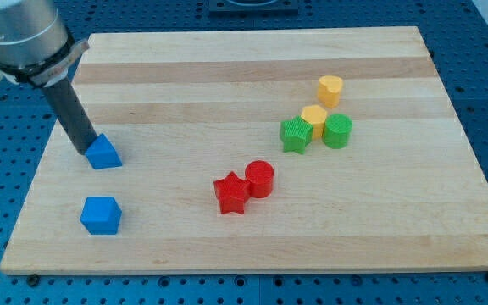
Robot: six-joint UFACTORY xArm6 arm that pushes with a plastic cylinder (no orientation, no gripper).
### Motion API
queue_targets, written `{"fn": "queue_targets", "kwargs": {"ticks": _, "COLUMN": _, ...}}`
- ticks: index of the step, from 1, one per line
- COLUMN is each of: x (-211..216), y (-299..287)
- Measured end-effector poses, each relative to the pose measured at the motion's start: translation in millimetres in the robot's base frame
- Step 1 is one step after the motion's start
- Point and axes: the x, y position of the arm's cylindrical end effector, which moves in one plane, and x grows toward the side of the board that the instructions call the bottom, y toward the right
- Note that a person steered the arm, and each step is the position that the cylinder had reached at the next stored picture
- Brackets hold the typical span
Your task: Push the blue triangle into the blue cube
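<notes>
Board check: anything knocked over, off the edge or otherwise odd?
Nothing stands out. All blocks sit flat on the wooden board. My tip is against the blue triangle, with the blue cube below it.

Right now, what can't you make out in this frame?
- My tip: whether it touches the blue triangle or sits just off its upper-left edge; one view, no visible gap.
- Arm above the rod: cut off by the view's top-left edge.
- Middle yellow block: shape unclear, partly hidden by the green blocks.

no readable text, no labels, no brands, no numbers, no signs anywhere in view
</notes>
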Motion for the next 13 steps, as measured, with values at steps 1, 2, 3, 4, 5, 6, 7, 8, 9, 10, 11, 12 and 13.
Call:
{"fn": "queue_targets", "kwargs": {"ticks": 1, "x": 23, "y": 7}}
{"fn": "queue_targets", "kwargs": {"ticks": 2, "x": 29, "y": 9}}
{"fn": "queue_targets", "kwargs": {"ticks": 3, "x": 28, "y": 9}}
{"fn": "queue_targets", "kwargs": {"ticks": 4, "x": -37, "y": -18}}
{"fn": "queue_targets", "kwargs": {"ticks": 5, "x": -53, "y": 21}}
{"fn": "queue_targets", "kwargs": {"ticks": 6, "x": -52, "y": 25}}
{"fn": "queue_targets", "kwargs": {"ticks": 7, "x": -31, "y": 44}}
{"fn": "queue_targets", "kwargs": {"ticks": 8, "x": -20, "y": 44}}
{"fn": "queue_targets", "kwargs": {"ticks": 9, "x": -8, "y": 44}}
{"fn": "queue_targets", "kwargs": {"ticks": 10, "x": 4, "y": 39}}
{"fn": "queue_targets", "kwargs": {"ticks": 11, "x": 5, "y": 39}}
{"fn": "queue_targets", "kwargs": {"ticks": 12, "x": 23, "y": 39}}
{"fn": "queue_targets", "kwargs": {"ticks": 13, "x": 41, "y": 39}}
